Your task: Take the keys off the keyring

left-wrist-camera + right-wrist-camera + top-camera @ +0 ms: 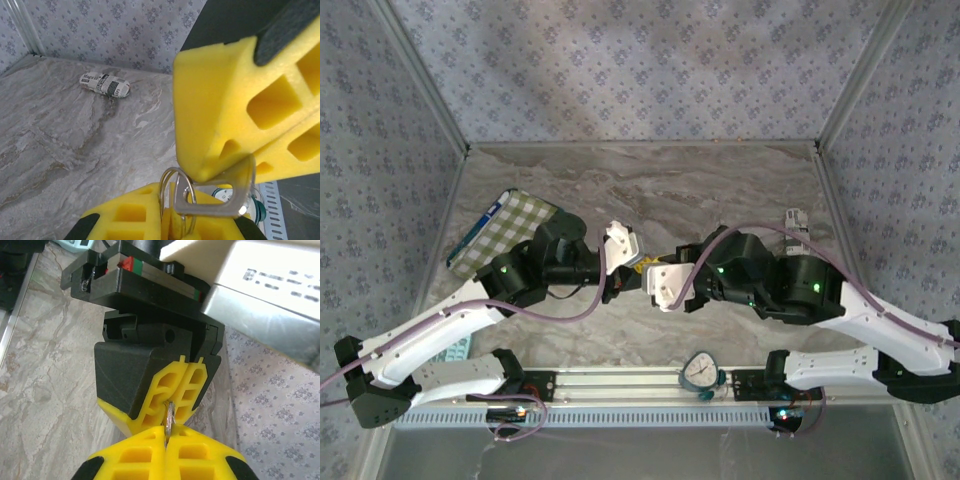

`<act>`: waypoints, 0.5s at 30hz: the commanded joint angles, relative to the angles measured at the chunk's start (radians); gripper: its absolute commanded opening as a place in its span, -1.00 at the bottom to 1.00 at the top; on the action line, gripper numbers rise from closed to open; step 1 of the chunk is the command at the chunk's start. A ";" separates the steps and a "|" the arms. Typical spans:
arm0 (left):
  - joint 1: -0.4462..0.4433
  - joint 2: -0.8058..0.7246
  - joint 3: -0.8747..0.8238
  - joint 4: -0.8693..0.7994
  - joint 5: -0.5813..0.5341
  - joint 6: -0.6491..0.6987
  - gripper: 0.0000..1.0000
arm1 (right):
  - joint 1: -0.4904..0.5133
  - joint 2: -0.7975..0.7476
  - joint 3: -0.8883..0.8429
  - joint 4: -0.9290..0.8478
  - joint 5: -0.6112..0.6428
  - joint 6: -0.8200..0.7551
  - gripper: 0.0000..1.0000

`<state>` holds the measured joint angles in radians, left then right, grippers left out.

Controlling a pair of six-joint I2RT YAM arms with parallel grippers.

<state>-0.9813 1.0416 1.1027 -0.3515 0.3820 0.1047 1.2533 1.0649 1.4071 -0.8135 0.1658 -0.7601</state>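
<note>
Two robot arms, the left arm [450, 320] and the right arm [880, 325], reach inward from the near edge of a marble-patterned worktop [720, 190] and meet nose to nose above its middle, well clear of the surface, so that each can grip one part of the same small bundle of metal. The left tool [167, 222] has its yellow pads pressed together, pinching the keyring [176, 192], a silver split ring that rises from the slot between the pads. The right tool [166, 440] is likewise squeezed tight, and its pad tips pinch the head of a flat silver key [227, 197], whose hole is threaded on the ring. The key is therefore not yet free: it hangs in the air between the two tools, linked to the ring. Holding ring and key separately probably lets one tool steady the ring while the other works the key along the coil. How far the key has travelled around the ring cannot be told. Away from the action lie a green checked cloth [505, 232] at the left, a small printed wrapper [105, 85] near the right wall, and a round dial timer [701, 372] on the rail between the arm bases.
</note>
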 commanded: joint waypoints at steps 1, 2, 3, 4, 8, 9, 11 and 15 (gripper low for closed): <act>0.060 -0.006 0.067 0.249 -0.165 -0.048 -1.00 | 0.097 0.032 -0.082 -0.170 -0.260 -0.043 -1.00; 0.061 -0.006 0.068 0.249 -0.166 -0.053 -1.00 | 0.100 0.033 -0.094 -0.148 -0.254 -0.040 -1.00; 0.060 -0.006 0.069 0.246 -0.163 -0.054 -1.00 | 0.103 0.036 -0.102 -0.135 -0.255 -0.040 -1.00; 0.061 -0.008 0.069 0.245 -0.157 -0.053 -1.00 | 0.101 0.037 -0.108 -0.123 -0.266 -0.038 -1.00; 0.060 -0.015 0.068 0.243 -0.150 -0.053 -1.00 | 0.096 0.048 -0.104 -0.115 -0.351 -0.021 -1.00; 0.059 -0.017 0.066 0.242 -0.147 -0.049 -1.00 | 0.094 0.051 -0.099 -0.117 -0.362 -0.018 -1.00; 0.059 -0.020 0.065 0.243 -0.149 -0.049 -1.00 | 0.094 0.067 -0.084 -0.131 -0.364 -0.016 -1.00; 0.059 -0.025 0.046 0.282 -0.145 -0.062 -1.00 | 0.112 0.085 -0.131 -0.050 -0.299 -0.020 -1.00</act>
<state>-0.9730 1.0355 1.1023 -0.4408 0.3737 0.0959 1.2751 1.0863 1.3521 -0.7483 0.1833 -0.7609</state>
